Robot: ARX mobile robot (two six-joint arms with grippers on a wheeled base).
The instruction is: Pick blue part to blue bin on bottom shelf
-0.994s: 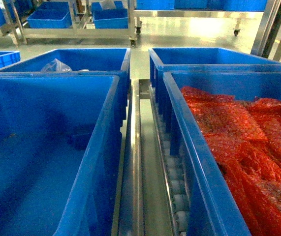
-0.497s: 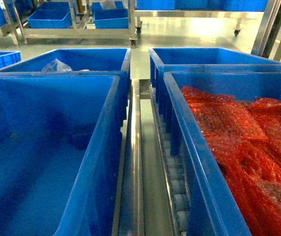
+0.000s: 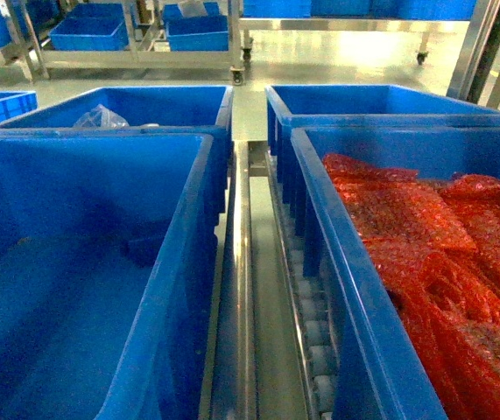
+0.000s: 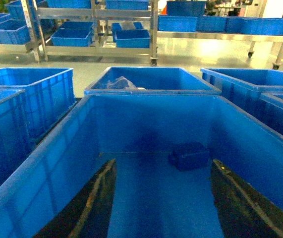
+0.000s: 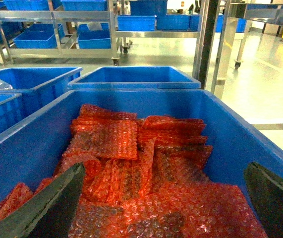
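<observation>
The blue part (image 4: 190,155) is a small dark-blue block lying on the floor of the near left blue bin (image 4: 57,163), close to its far wall. It also shows in the head view as the blue part (image 3: 144,249) inside that blue bin (image 3: 188,262). My left gripper (image 4: 163,163) hangs open inside this bin, short of the part, which lies ahead and slightly right of the gap. My right gripper (image 5: 163,168) is open above red bubble wrap (image 5: 146,168). The bins stand on a steel shelf with white roller tracks (image 3: 318,359). Neither gripper shows in the head view.
The near right bin (image 3: 337,262) holds the red bubble wrap (image 3: 433,262). Behind stand two more blue bins, the left one (image 3: 109,105) holding clear plastic (image 3: 99,116) and the right one (image 3: 381,101). A steel rail (image 3: 241,289) runs between the near bins. Racks with blue bins (image 3: 92,31) stand across the floor.
</observation>
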